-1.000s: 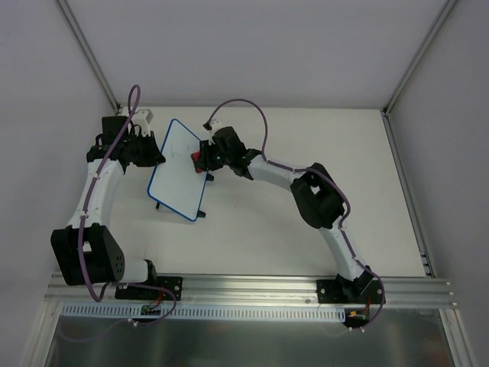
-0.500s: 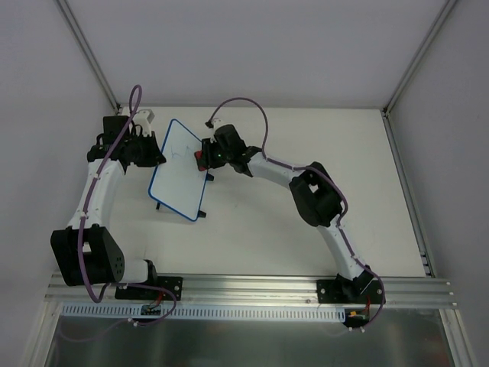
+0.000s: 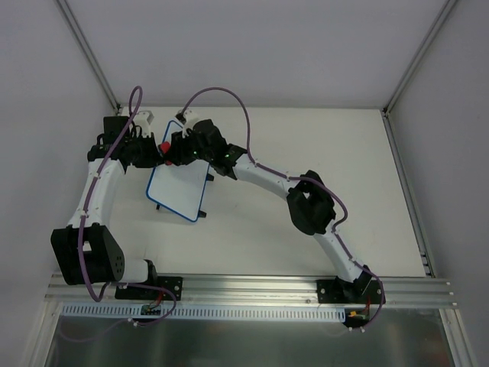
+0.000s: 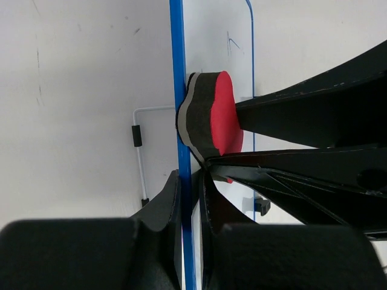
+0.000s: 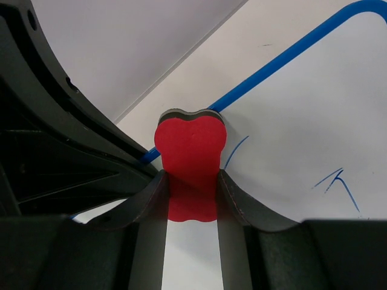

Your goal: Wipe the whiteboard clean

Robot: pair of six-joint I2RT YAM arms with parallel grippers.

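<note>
The whiteboard (image 3: 181,189), white with a thin blue rim, stands tilted on the table at the left. My left gripper (image 3: 157,153) is shut on its left edge (image 4: 181,151). My right gripper (image 3: 170,149) is shut on the red bone-shaped eraser (image 3: 163,147) and presses it against the board's face near the upper left rim, right beside the left gripper. In the right wrist view the eraser (image 5: 190,163) sits between my fingers, with blue doodles (image 5: 338,181) on the whiteboard (image 5: 290,109) to its right. The left wrist view shows the eraser (image 4: 211,115) touching the board by the rim.
The board's wire stand with black feet (image 4: 138,136) shows behind it. White enclosure walls with metal posts (image 3: 88,53) surround the table. A metal rail (image 3: 252,287) runs along the near edge.
My right gripper has swept the eraser leftward across the board, from its right edge to the upper left rim beside the left gripper. The left arm has held still.
</note>
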